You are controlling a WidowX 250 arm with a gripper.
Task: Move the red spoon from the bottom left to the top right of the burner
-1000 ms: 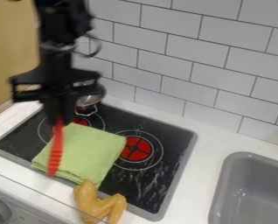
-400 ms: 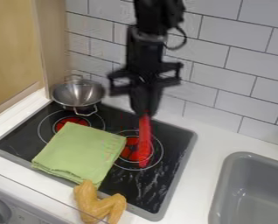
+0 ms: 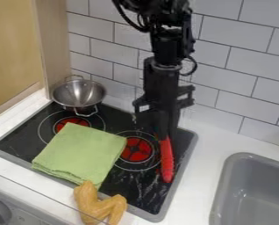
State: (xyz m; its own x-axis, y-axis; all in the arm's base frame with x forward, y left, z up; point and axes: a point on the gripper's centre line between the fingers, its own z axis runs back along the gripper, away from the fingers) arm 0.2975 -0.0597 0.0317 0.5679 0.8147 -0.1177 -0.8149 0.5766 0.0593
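The black gripper [image 3: 164, 134] hangs over the right part of the black stovetop [image 3: 139, 193], its fingers shut on one end of the red spoon [image 3: 166, 162]. The spoon's red part points down and toward the front, just right of the right-hand red burner [image 3: 136, 149]. Whether the spoon touches the stovetop, I cannot tell. Its upper end is hidden by the gripper.
A folded green cloth [image 3: 80, 151] lies across the stove's left and middle. Behind it stands a metal pot [image 3: 78, 94] near the back left corner. A yellow chicken-wing-shaped toy [image 3: 98, 205] rests at the front edge, and a grey sink [image 3: 253, 193] is at the right.
The gripper has travelled right with the red spoon, from above the green cloth, past the right-hand burner, to the stove's right side. It is also lower now. Cloth, pot and toy have stayed put.
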